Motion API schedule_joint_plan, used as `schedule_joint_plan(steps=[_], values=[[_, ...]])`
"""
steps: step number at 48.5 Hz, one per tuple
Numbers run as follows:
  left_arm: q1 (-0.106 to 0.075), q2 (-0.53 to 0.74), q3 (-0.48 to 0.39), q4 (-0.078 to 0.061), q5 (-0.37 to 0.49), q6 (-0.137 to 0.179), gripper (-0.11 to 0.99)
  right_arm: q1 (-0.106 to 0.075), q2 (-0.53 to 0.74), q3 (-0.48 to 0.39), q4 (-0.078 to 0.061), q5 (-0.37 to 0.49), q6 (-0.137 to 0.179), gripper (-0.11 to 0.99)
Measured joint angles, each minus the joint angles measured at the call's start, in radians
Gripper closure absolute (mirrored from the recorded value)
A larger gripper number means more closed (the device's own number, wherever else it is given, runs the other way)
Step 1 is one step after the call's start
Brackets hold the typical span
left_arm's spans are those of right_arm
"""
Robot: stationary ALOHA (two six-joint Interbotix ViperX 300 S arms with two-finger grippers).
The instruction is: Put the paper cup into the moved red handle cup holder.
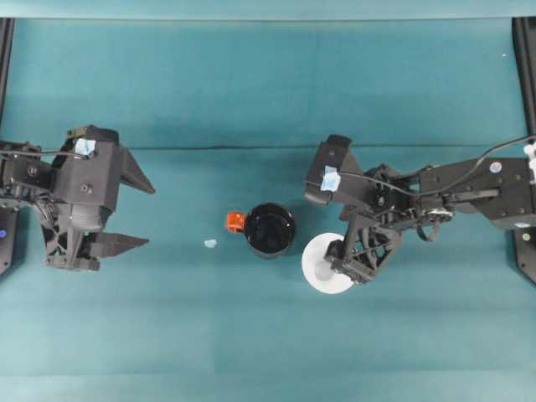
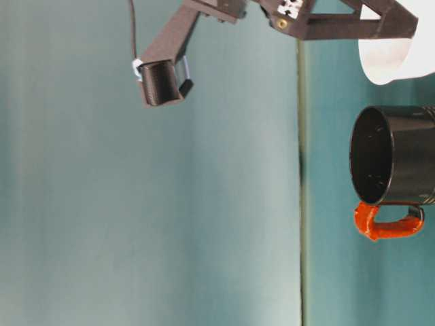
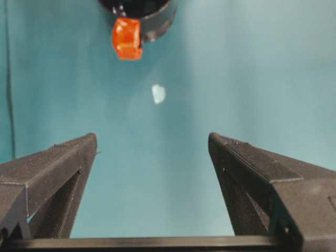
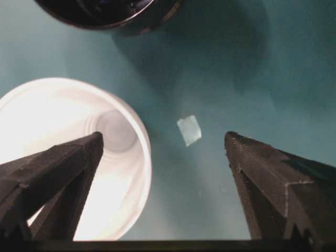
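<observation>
Teal cloth surface (image 1: 268, 84) with two arms, one holder and one cup, at the grasp stage.

On the surface, largest first: two arms, the left tool (image 1: 134, 211) at 9 o'clock with jaws spread and empty, the right tool (image 1: 356, 251) at 3 o'clock, jaws apart, one finger over the mouth of the paper cup (image 1: 322, 266) and the other outside its rim, not yet clamped. One red handle cup holder (image 1: 270, 229) stands upright at centre, handle toward 9 o'clock; the cup stands upright just beside it at about 4 o'clock. Two small pale scraps, one (image 1: 210, 244) beyond the handle, one (image 4: 189, 130) beside the cup. To do the step well, pinch the cup wall lightly to avoid crushing, lift clear of the holder's rim, centre, then lower.
</observation>
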Motion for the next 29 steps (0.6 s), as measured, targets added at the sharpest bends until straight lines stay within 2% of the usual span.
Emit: schedule_joint_plan(steps=[4, 7, 16, 20, 24, 29], values=[[0.000, 0.000, 0.000, 0.000, 0.000, 0.000, -0.07, -0.009, 0.002, 0.000, -0.002, -0.002, 0.006, 0.07], [0.002, 0.000, 0.000, 0.000, 0.002, 0.002, -0.07, -0.015, 0.002, 0.000, 0.000, -0.002, 0.008, 0.17], [0.000, 0.002, 0.003, 0.000, 0.002, 0.000, -0.07, -0.014, 0.002, 0.000, -0.002, 0.000, 0.008, 0.66], [0.000, 0.002, 0.003, 0.000, 0.002, -0.002, -0.07, -0.011, 0.000, 0.000, -0.002, 0.000, 0.008, 0.82], [0.000, 0.002, 0.005, 0.000, 0.002, -0.002, -0.07, -0.009, 0.002, 0.000, 0.000, 0.002, 0.008, 0.93], [0.000, 0.002, 0.005, 0.000, 0.002, -0.002, -0.07, -0.005, 0.002, -0.003, 0.002, 0.002, 0.008, 0.98]])
